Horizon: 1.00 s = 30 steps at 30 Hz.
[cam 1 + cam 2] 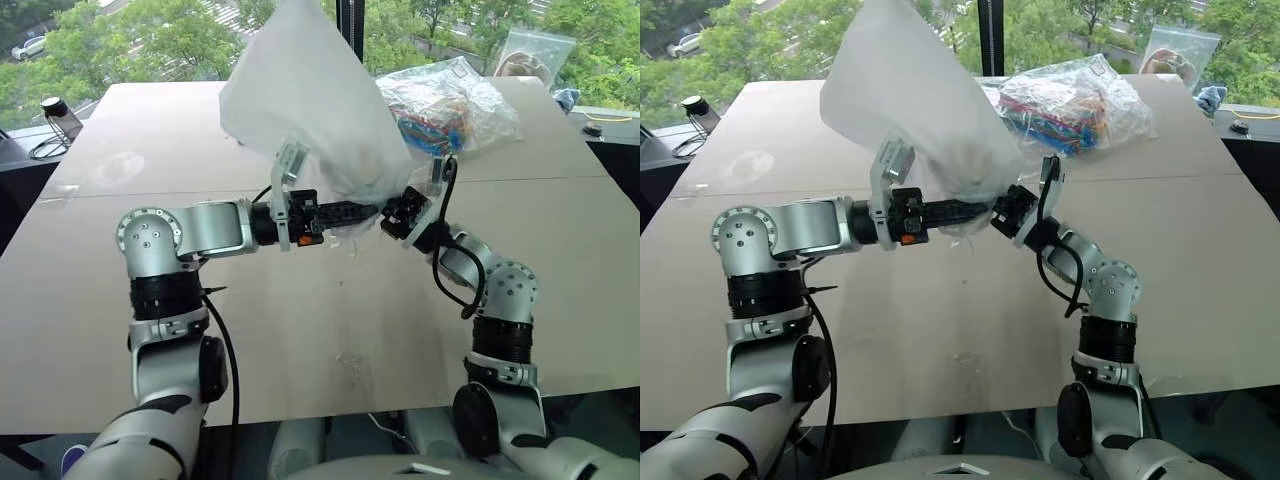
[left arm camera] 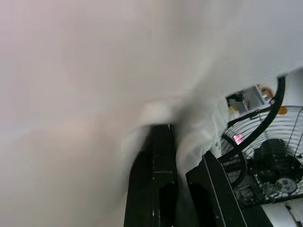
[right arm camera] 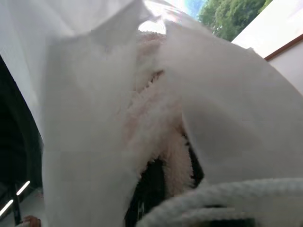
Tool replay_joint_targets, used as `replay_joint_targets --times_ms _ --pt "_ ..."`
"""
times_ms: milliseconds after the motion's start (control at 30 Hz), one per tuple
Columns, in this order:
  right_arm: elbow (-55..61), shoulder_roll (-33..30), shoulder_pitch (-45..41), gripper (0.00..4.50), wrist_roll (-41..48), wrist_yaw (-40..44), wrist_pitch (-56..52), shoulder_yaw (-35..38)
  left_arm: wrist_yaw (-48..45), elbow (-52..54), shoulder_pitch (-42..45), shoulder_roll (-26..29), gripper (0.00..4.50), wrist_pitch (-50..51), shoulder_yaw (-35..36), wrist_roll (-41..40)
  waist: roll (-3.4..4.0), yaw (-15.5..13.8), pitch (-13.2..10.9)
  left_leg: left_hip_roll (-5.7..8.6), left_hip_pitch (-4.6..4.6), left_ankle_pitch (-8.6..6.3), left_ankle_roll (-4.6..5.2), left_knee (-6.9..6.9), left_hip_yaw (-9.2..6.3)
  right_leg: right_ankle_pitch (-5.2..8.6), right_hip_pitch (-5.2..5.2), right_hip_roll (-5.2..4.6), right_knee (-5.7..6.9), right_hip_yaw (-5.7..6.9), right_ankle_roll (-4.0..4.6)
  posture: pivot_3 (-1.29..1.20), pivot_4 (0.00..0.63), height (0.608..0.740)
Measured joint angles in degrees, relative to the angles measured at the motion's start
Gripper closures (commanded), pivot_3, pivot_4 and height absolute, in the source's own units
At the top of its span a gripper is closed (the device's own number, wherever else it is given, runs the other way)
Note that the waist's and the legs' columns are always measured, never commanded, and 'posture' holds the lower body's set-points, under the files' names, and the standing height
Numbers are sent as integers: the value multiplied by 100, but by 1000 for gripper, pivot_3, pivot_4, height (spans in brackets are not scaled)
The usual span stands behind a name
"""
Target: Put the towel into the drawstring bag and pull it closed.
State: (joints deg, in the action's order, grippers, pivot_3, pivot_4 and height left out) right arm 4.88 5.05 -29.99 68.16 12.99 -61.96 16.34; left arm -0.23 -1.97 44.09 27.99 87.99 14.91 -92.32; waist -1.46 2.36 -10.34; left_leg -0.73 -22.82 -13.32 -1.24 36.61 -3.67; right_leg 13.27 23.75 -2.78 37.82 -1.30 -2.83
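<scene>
A: Start at the tools; what are they doing?

B: The left tool (image 1: 362, 212) points across toward the right one, its black fingers (image 2: 163, 184) clamped tight on the lower edge of the drawstring bag (image 1: 305, 100); the right tool (image 1: 1002, 212) meets it from the other side, nearly closed, pinching the bag's fabric at the same low bunch; whether it also has the cord I cannot say.

A: So the bag is off the tabletop?

B: Yes; it balloons upward from the two tools, held above the tabletop (image 1: 330, 330), its gathered mouth low between them; I judge it is held that way so the opening stays pinched from both sides while the body hangs free of the surface.

A: And the towel?

B: In the right wrist view the towel (image 3: 156, 123), fuzzy and off-white, sits between folds of the thin bag fabric, with a thick white cord (image 3: 227, 196) running across close to the camera; so it seems to be inside or at the mouth; how deep, I cannot tell.

A: What else is about?

B: A clear plastic bag of colourful items (image 1: 450, 105) lies on the tabletop beyond the tools, near the lifted bag; insertion looks mostly done, and drawing the cord tight looks like the step ahead.
</scene>
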Motion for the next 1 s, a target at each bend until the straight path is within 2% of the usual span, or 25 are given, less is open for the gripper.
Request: replay_joint_targets --times_ms 167,400,567,667,867,1000 --pt "6 -303 98 4482 342 -181 -147 8 -620 149 7 373 4500 -230 -246 615 2 2 -1 0 2 0 0 0 1 0 0 1 2 0 0 0 150 740" --pt "-82 -235 55 4482 618 -510 -6 23 -1148 367 17 500 4500 -413 -430 1097 2 13 -1 0 2 0 0 -1 4 1 1 1 -1 -4 -1 0 150 740" --pt "-404 282 -215 4482 752 -795 562 65 -888 497 -209 50 4500 -413 -485 694 2 6 -1 -1 -2 0 1 -1 3 0 0 -1 -5 -4 -2 0 150 740" --pt "-505 286 -254 4482 766 -835 744 20 -570 543 -330 -157 4500 -509 -620 395 1 -10 -1 -1 -6 0 1 -1 1 0 0 -3 -8 -1 -2 0 150 740" --pt "-517 134 -341 4482 20 -510 1280 -333 23 547 -352 -214 4500 -766 -787 -32 2 17 -1 -1 -2 0 0 -2 3 0 1 0 -5 -3 -2 0 150 740" --pt "90 -803 -112 4482 -1436 175 1688 -1533 211 486 -376 -13 4500 -928 -868 -517 2 3 -1 0 -4 0 0 -2 1 1 1 0 -12 -1 -3 0 150 740"
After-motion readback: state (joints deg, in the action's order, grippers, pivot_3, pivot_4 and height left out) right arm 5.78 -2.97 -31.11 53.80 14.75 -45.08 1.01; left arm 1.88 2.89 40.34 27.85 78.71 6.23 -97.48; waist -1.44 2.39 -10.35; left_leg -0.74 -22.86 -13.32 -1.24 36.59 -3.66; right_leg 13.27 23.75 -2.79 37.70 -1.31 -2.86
